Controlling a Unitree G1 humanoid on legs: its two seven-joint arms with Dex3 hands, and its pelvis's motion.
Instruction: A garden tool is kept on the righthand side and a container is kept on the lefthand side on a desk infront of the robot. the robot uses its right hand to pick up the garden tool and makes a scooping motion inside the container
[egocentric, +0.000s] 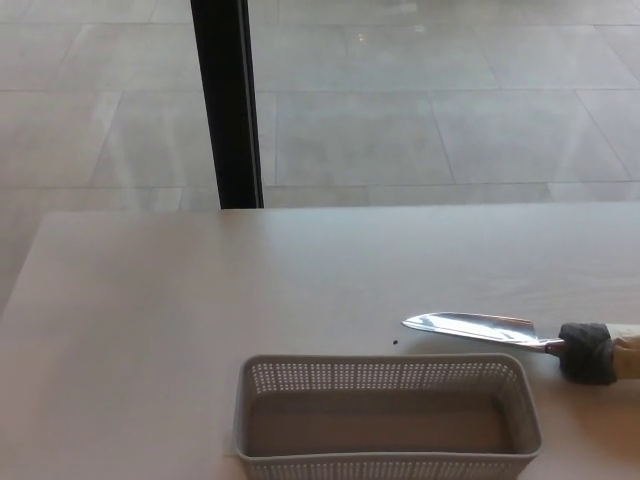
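- Neither of the robot's hands shows anywhere, so how far either is open, or whether it has hold of anything, cannot be told from here.
- With no hand to measure from, the right edge of the view, where the robot's right arm would come in, is the nearest reference: the garden tool (520, 336) lies flat on the desk (200, 300) right at that edge.
- The tool's shiny metal blade (468, 326) points toward the robot's left, its tip ending near the middle of the desk.
- A dark collar (586, 353) joins the blade to a pale handle (627, 354), which runs out of the picture on the right side.
- The container (388, 416), a grey basket with perforated walls, stands at the near edge of the desk, just beside the tool and on the robot's side of it; its right end lies under the blade's neck in the view, though whether they touch I cannot tell.
- The container's inside looks bare.
- A tiny dark speck (395, 343) sits on the desk just off the blade's tip.
- Beyond the desk's far edge there is a grey tiled floor (420, 110) and an upright black post (226, 100).
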